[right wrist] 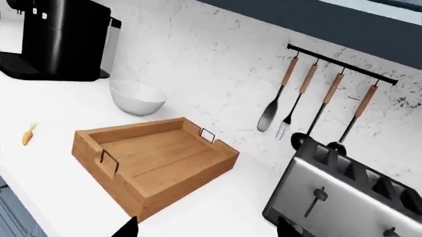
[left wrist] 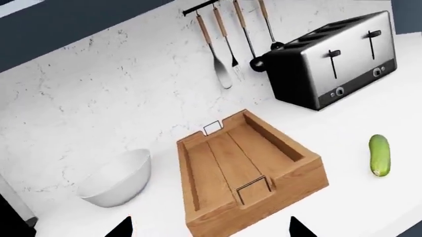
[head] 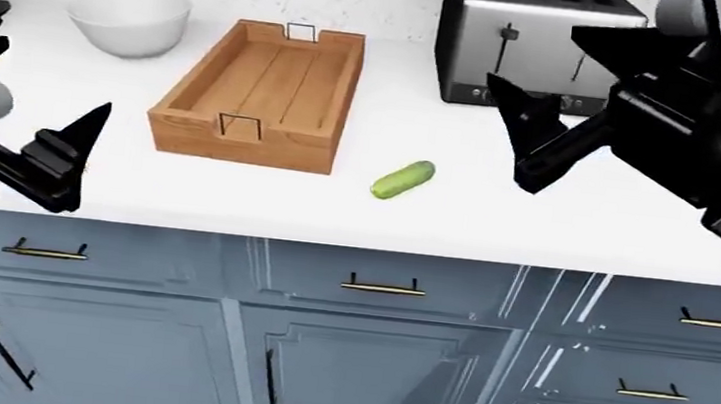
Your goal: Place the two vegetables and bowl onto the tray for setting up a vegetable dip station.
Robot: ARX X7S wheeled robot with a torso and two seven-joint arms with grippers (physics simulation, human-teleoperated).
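White counter (head: 573, 224) spans the scene, marble wall (left wrist: 99, 84) behind it, blue-grey cabinets (head: 345, 351) with brass handles below. Steel toaster (head: 525, 43) sits far right against the wall; black coffee machine (right wrist: 63, 39) shows mostly in the right wrist view, far left past the bowl. Wooden tray (head: 184, 93) lies lengthwise near-to-far, left of centre, wire handle at each end, nothing in it. White bowl (head: 129, 22) stands upright on the counter, far left, just beside the tray's far left corner, not touching. Rail of hanging utensils (right wrist: 316, 94) on the wall above the toaster. Green cucumber (head: 403, 179) lies on the counter right of the tray's near end, apart from it, tilted diagonally. Orange carrot (right wrist: 27, 135) with leafy top lies on the counter well left of the tray, seen only in the right wrist view. Left gripper (head: 64, 156) hovers at the near left counter edge, jaws spread, holding nothing. Right gripper (head: 536, 130) hangs above the counter in front of the toaster, right of the cucumber, jaws spread apart, holding nothing.
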